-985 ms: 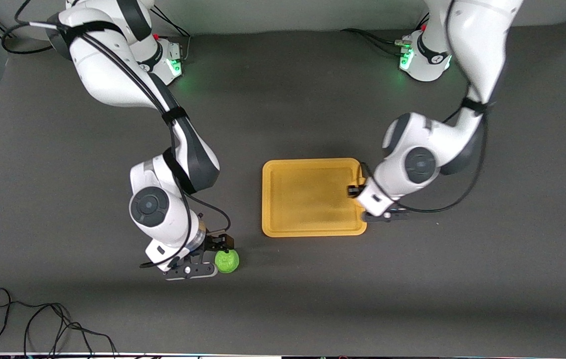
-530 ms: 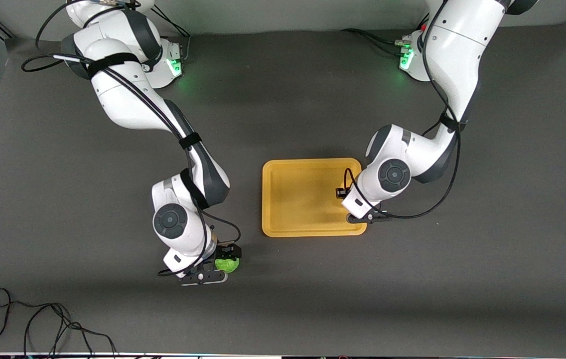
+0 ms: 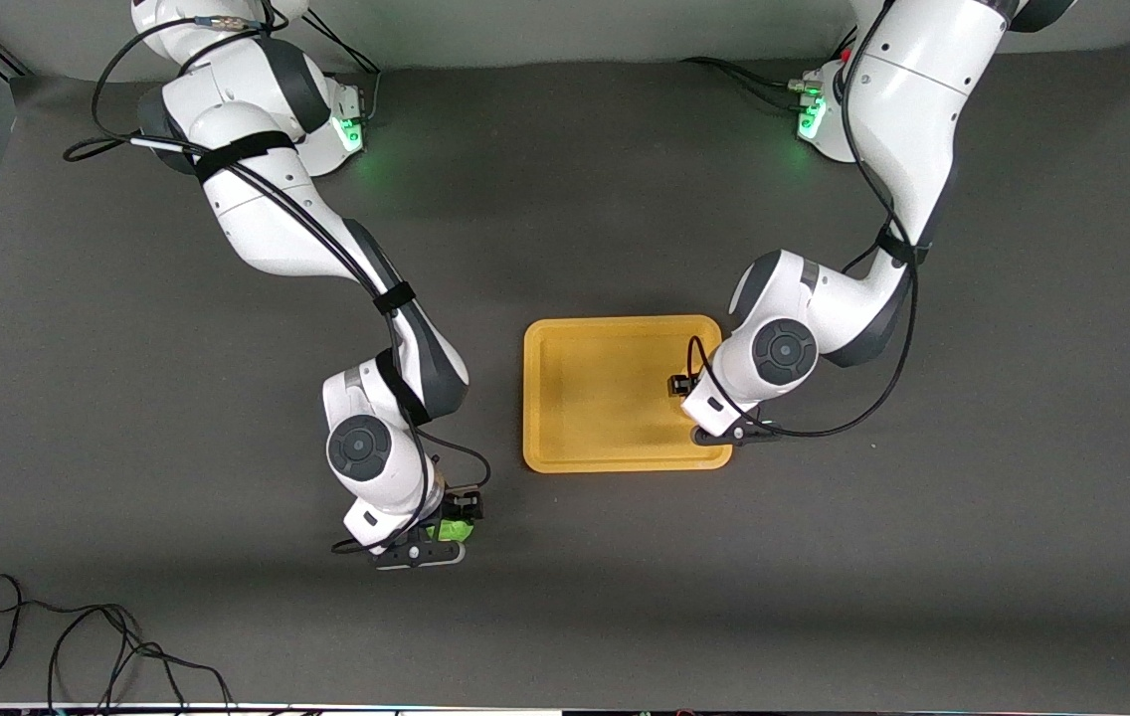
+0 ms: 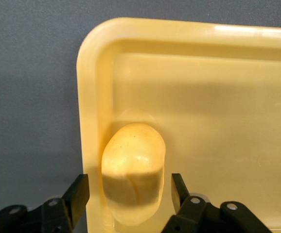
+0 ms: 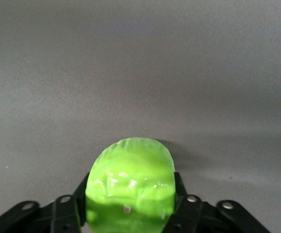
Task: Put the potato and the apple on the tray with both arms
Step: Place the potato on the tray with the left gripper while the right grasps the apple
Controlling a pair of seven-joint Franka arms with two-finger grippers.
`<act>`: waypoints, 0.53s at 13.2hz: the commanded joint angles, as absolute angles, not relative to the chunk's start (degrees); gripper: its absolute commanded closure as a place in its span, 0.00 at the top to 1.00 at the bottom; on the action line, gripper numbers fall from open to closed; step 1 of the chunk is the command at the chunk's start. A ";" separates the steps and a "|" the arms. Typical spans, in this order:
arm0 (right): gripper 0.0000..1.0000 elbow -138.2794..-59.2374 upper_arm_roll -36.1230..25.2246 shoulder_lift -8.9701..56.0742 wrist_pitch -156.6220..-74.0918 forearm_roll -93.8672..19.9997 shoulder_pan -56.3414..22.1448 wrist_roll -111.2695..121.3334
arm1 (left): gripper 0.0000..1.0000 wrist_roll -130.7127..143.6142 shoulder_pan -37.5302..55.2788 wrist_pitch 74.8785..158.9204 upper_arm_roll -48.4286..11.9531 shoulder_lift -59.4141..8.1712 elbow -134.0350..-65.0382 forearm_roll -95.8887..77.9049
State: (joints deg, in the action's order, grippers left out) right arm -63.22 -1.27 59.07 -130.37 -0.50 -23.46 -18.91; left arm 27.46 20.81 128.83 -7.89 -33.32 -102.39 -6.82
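The yellow-orange tray [image 3: 605, 393] lies mid-table. The potato [image 4: 133, 160] lies in the tray [image 4: 203, 121], midway along one side against the rim, and shows only in the left wrist view. My left gripper [image 3: 692, 410] is low over the middle of the tray's side at the left arm's end. In the left wrist view the left gripper [image 4: 131, 187] is open, with a gap on each side of the potato. My right gripper [image 3: 451, 524] is shut on the green apple [image 3: 456, 530] at table level. In the right wrist view the right gripper [image 5: 130, 196] presses both sides of the apple [image 5: 131, 174].
A loose black cable [image 3: 78, 646] lies on the dark table near the front edge at the right arm's end. The arm bases with green lights [image 3: 351, 129] stand along the table's edge farthest from the front camera.
My right gripper has slid onto the apple and closed on it. My left gripper has moved in over the middle of the tray's side and then held almost still.
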 commanded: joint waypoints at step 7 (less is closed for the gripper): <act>0.50 -61.35 -1.58 42.57 -109.45 -0.79 -23.03 -18.81 | 1.00 18.31 12.60 110.50 -4.04 -13.47 -101.42 -0.54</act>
State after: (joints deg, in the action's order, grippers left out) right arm -59.47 -1.54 48.85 -114.57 -0.50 -22.99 -18.91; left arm 23.10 16.18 115.02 -4.07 -20.29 -99.12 -2.34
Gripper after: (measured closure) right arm 0.357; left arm 0.004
